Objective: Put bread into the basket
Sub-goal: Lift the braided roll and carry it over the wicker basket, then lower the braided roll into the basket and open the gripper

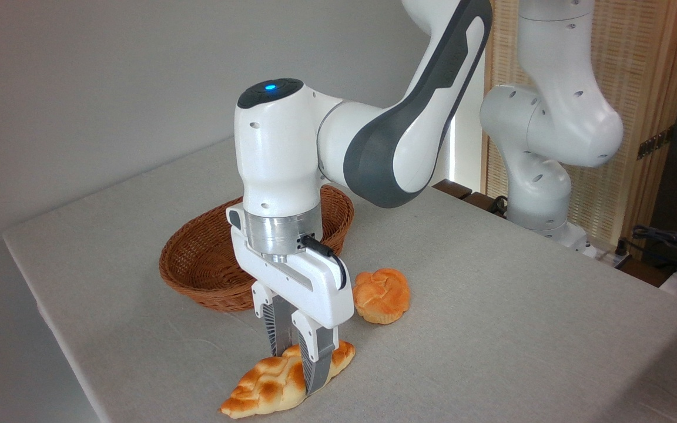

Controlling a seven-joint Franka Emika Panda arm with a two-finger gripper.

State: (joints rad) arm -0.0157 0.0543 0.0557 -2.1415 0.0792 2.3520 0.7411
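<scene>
At the table's near edge the gripper [298, 367] stood over the bread [285, 380], jaws pinched onto the loaf across its right half. Loaf lay on the cloth, not lifted. Basket [197, 276] behind, empty. Grasp apparently made; lift, carry, release outstanding.

Table [491, 305]: grey cloth cover.
Basket [197, 264]: on it, back left.
Bun [381, 295]: right of basket.
Bread [262, 385]: lying at the near edge.
</scene>
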